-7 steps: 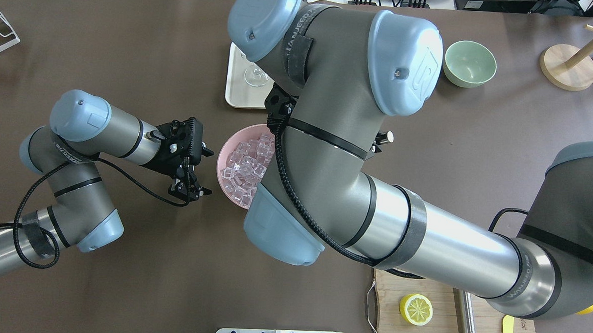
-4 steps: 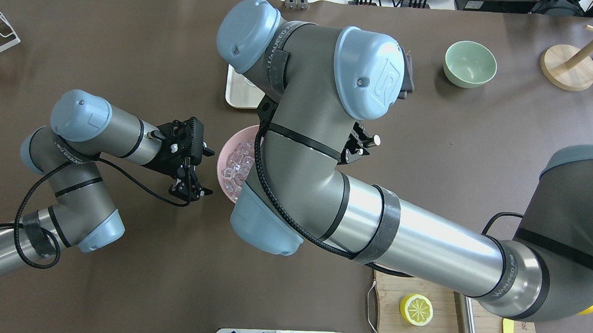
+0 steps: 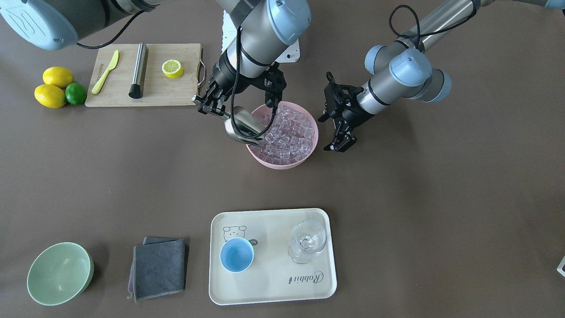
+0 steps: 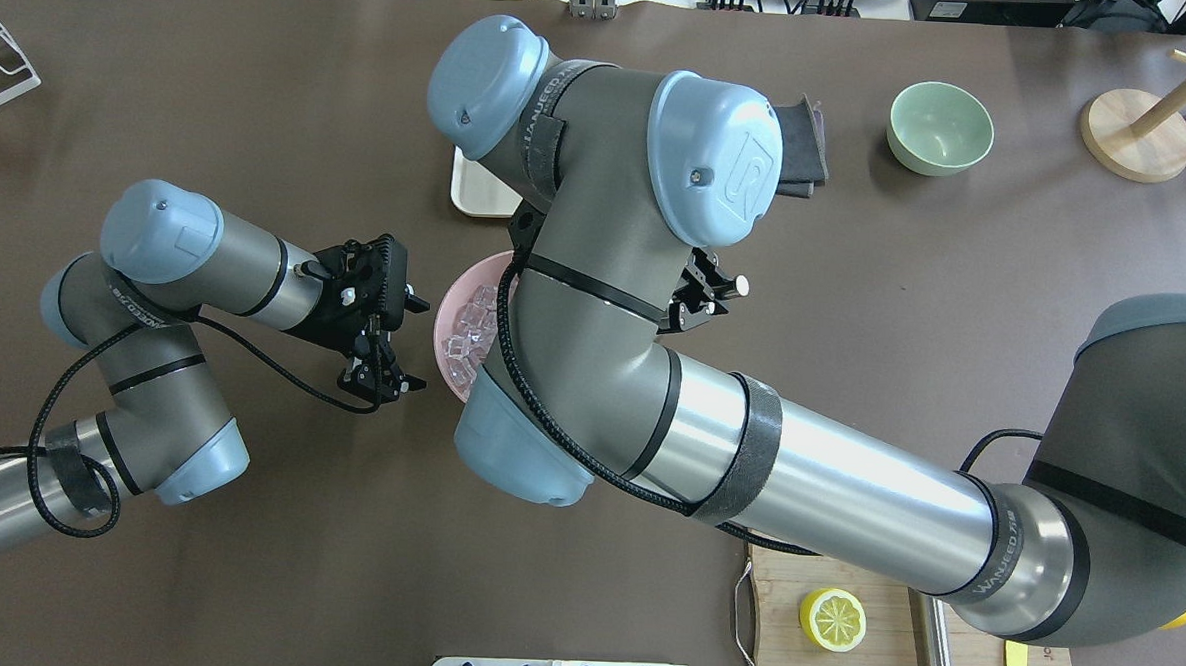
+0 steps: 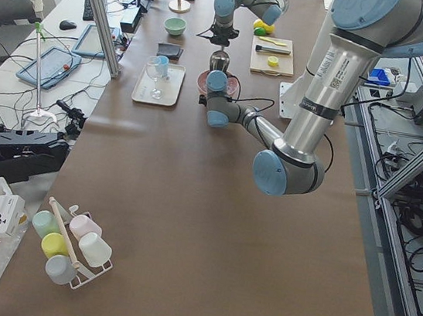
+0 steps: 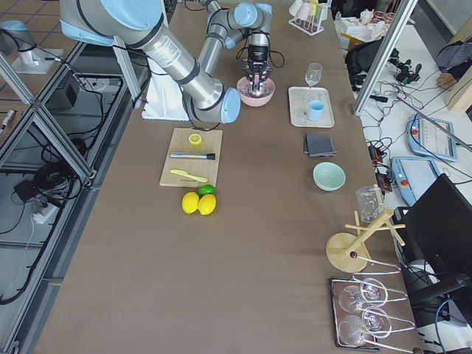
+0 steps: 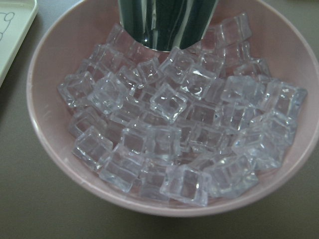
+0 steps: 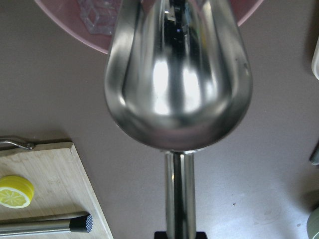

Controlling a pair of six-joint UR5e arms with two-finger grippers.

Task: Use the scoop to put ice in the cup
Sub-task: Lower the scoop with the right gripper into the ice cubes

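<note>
Left wrist-mounted: ice (image 7: 169, 102) in pink bowl (image 7: 44, 130)

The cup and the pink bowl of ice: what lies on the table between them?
In the front-facing view, only a strip of the cream tray that the cup stands on; from its edge to the pink bowl the brown table is bare.

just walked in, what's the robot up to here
The right tool grips the scoop by its handle, its trough dipped into the pink bowl of ice. The left tool hangs open beside the bowl, holding nothing. The blue cup sits empty on the cream tray, next to a stemmed glass.
</note>
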